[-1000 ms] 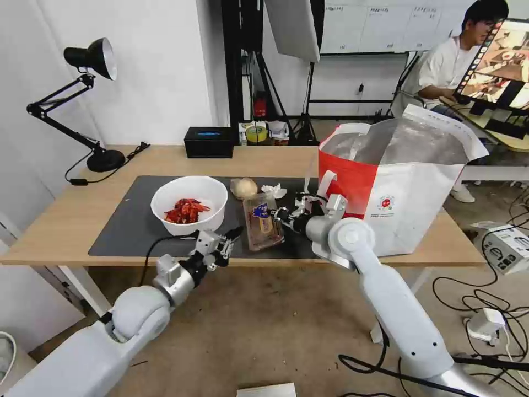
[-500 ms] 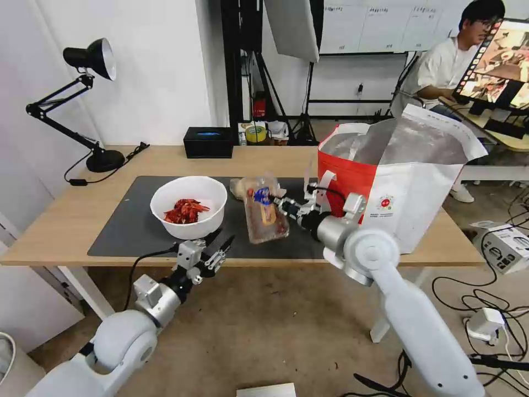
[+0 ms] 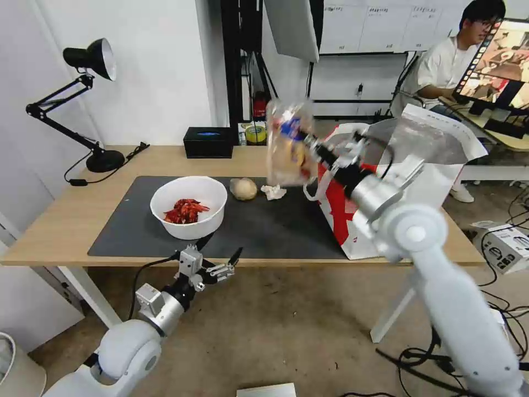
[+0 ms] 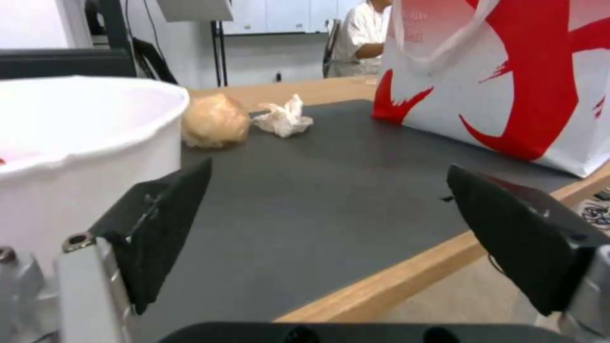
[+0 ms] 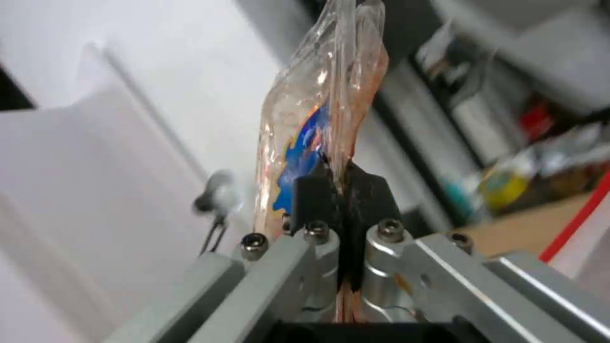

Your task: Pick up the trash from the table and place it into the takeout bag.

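The right hand [image 3: 315, 148] is seen raised above the surface [image 3: 66, 220], its two black pads pinched tight on one edge of the clear plastic clamshell tray [image 3: 287, 144]; in the right wrist view the thin film of the tray [image 5: 318, 114] is squeezed flat between the pads [image 5: 311, 195]. The tray hangs upright in the air, just beside the open mouth of the takeout bag [image 3: 441, 165] and not yet over it, with a blue label and reddish contents faintly visible through its glossy, creased walls. The bag is a tall, boxy red-and-white tote with a dull silver foil lining and white loop handles, standing at the right end of the surface. The task is judged to be at an early stage: one item is lifted but not deposited, and three items remain on the dark grey mat [image 3: 275, 226]. These are a smooth white round bowl [image 3: 189, 207] holding glossy red shells, a beige rounded lump [image 3: 243, 188] and a crumpled white tissue [image 3: 274, 191], the latter two lying close together. The left hand [image 3: 220, 263] is held low at the near edge of the surface, in front of the bowl, with its black wedge-shaped fingers [image 4: 159, 224] spread wide and nothing between them.
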### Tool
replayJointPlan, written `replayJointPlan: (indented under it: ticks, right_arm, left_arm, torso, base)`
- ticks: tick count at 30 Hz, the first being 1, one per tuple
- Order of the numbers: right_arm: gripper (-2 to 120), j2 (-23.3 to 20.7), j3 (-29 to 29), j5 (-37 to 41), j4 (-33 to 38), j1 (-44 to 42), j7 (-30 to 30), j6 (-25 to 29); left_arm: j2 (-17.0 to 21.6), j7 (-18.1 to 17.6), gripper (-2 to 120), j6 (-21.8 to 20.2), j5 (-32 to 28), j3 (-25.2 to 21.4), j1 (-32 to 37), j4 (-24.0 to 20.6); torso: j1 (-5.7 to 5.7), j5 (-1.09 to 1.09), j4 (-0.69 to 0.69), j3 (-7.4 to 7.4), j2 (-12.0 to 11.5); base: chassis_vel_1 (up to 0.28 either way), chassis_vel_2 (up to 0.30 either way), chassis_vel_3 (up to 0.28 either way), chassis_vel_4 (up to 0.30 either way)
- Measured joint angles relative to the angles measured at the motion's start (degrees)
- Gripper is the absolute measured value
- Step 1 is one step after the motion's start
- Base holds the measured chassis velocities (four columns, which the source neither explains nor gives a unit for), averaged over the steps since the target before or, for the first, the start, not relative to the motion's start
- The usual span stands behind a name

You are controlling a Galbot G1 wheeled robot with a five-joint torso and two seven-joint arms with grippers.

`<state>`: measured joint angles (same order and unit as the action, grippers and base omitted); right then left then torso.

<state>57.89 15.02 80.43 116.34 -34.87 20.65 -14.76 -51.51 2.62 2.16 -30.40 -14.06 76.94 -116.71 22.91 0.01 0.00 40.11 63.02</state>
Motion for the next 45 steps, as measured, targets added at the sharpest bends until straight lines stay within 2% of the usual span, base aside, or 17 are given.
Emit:
replayJointPlan:
  ticks: [5, 6, 14, 27, 34, 45]
  right_arm:
    - [0, -3.8, 0.6, -7.2, -3.0, 3.6, 1.2, 2.3]
    - [0, -5.8, 1.0, -10.0, -4.5, 4.9, 2.1, 2.8]
    - [0, -10.7, 1.8, -16.7, -7.3, 4.1, 4.7, 2.0]
    - [0, -11.6, 2.1, -18.1, -4.8, -1.6, 5.1, 0.5]
    - [0, -10.6, 3.1, -18.0, -2.8, -7.1, 5.1, 0.4]
    - [0, -9.1, 3.4, -17.6, -1.7, -9.8, 6.0, 0.4]
  left_arm:
    - [-0.5, 0.0, 100, 0.0, 0.0, 0.6, -0.2, 0.2]
    - [-0.5, 0.0, 100, -0.1, 0.0, 0.9, -0.3, 0.2]
    - [0.0, 0.0, 100, -0.1, -0.1, 1.4, -1.3, 0.3]
    - [-0.3, -0.1, 100, -0.3, -0.1, 2.4, -1.8, 0.4]
    - [-0.5, -0.1, 100, -0.4, -0.1, 2.4, -1.8, 0.6]
    - [-0.7, 0.1, 100, -0.6, 0.0, 2.7, -1.9, 0.6]
  torso:
    - [0.00, 0.00, 0.00, 0.00, 0.0]
    - [0.00, 0.00, 0.00, 0.00, 0.0]
    - [0.00, 0.01, -0.01, 0.00, 0.0]
    - [0.00, 0.00, 0.00, 0.00, 0.0]
    - [0.00, -0.01, 0.00, 0.00, 0.0]
    - [0.00, -0.01, 0.00, 0.00, 0.0]
  base:
    - [0.000, 0.000, 0.000, 0.000]
    - [0.000, 0.000, 0.000, 0.000]
    - [0.000, 0.000, 0.000, 0.000]
    - [0.000, 0.000, 0.000, 0.000]
    - [0.000, 0.000, 0.000, 0.000]
    - [0.000, 0.000, 0.000, 0.000]
